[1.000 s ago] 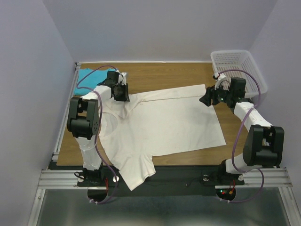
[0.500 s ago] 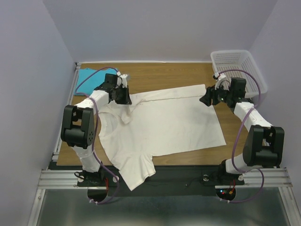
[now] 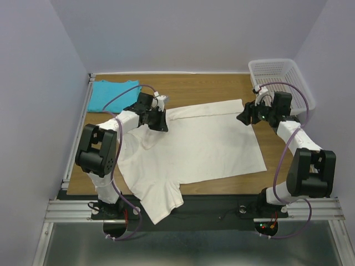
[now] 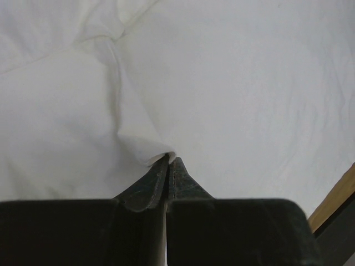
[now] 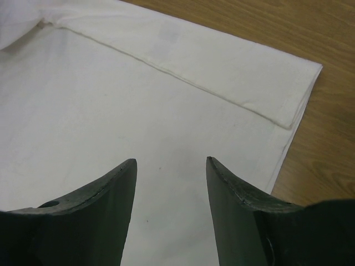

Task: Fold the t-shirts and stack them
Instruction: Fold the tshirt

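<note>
The cream t-shirt [image 3: 199,144] lies spread over the middle of the table, one sleeve hanging off the near edge, its far edge folded over. My left gripper [image 3: 161,124] is shut on a pinch of its cloth [image 4: 147,151] near the far left part. My right gripper [image 3: 243,118] is open and empty, just above the shirt's far right corner [image 5: 288,105]. The turquoise t-shirt [image 3: 111,94] lies folded at the far left corner of the table.
A white perforated basket [image 3: 282,80] stands at the far right corner, just behind my right arm. Bare wooden table [image 3: 194,88] shows beyond the cream shirt and to its right [image 5: 327,138]. The table's near edge is a black rail.
My left gripper has moved right, dragging the pinched cloth of the cream shirt with it and uncovering more of the turquoise shirt. The right gripper has barely moved.
</note>
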Controlling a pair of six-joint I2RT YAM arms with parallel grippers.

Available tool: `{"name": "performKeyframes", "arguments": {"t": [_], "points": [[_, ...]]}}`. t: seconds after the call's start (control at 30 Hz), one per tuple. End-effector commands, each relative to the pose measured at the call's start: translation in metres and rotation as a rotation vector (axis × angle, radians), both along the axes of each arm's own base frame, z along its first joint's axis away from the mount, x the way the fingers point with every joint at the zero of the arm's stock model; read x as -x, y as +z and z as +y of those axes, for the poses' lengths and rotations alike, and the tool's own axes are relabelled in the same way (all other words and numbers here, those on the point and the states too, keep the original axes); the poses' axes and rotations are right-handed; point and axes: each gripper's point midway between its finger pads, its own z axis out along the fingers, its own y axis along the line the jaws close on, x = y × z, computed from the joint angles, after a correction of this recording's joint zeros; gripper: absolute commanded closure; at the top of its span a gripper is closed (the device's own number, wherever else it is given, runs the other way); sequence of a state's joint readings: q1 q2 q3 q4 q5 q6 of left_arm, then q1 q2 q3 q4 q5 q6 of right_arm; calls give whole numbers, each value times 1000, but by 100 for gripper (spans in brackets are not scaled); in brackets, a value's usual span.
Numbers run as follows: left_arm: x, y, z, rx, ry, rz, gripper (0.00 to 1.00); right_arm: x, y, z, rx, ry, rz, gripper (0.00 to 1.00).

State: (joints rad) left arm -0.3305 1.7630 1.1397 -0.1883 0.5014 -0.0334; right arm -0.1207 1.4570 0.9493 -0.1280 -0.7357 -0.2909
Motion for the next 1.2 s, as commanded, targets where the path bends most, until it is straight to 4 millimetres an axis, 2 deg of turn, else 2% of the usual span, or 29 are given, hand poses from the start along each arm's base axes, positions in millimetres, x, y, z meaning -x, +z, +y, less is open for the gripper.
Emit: {"name": "performKeyframes", "arguments": {"t": [0.0, 0.23, 0.43, 0.5, 0.53, 0.57, 0.6, 0.67, 0.7, 0.87, 1.0, 1.07, 1.13, 1.17], "points": [[0, 7, -13, 16, -32, -30, 93, -2, 13, -5, 12, -11, -56, 41], [3, 7, -26, 25, -53, -25, 94, -2, 13, -6, 12, -12, -56, 41], [5, 0, -26, 2, -52, -12, 93, -2, 13, -8, 12, -17, -56, 41], [4, -1, -25, -11, -49, -10, 86, -2, 13, -7, 11, -14, -55, 41], [5, -1, -23, -18, -45, -11, 78, -2, 13, -7, 10, -13, -55, 41], [4, -1, -23, -21, -44, -12, 78, -2, 12, -8, 12, -15, -54, 41], [4, -1, -23, -22, -47, -14, 64, -2, 12, -8, 12, -15, -54, 41], [7, 4, -26, -5, -69, -15, 51, -2, 11, -7, 11, -14, -51, 41], [9, 5, -27, 3, -82, -12, 48, -2, 11, -8, 11, -15, -51, 41], [31, 11, -42, 83, -200, 53, 41, -2, 11, -8, 10, -17, -50, 41], [37, 13, -44, 98, -220, 63, 41, -2, 12, -9, 11, -19, -52, 41], [25, 17, -41, 85, -173, 25, 35, -2, 11, -9, 11, -18, -51, 41], [14, 23, -38, 90, -112, 12, 34, -2, 11, -9, 11, -19, -50, 41], [1, 31, -34, 88, -33, -22, 34, -2, 11, -10, 11, -20, -51, 41]]}}
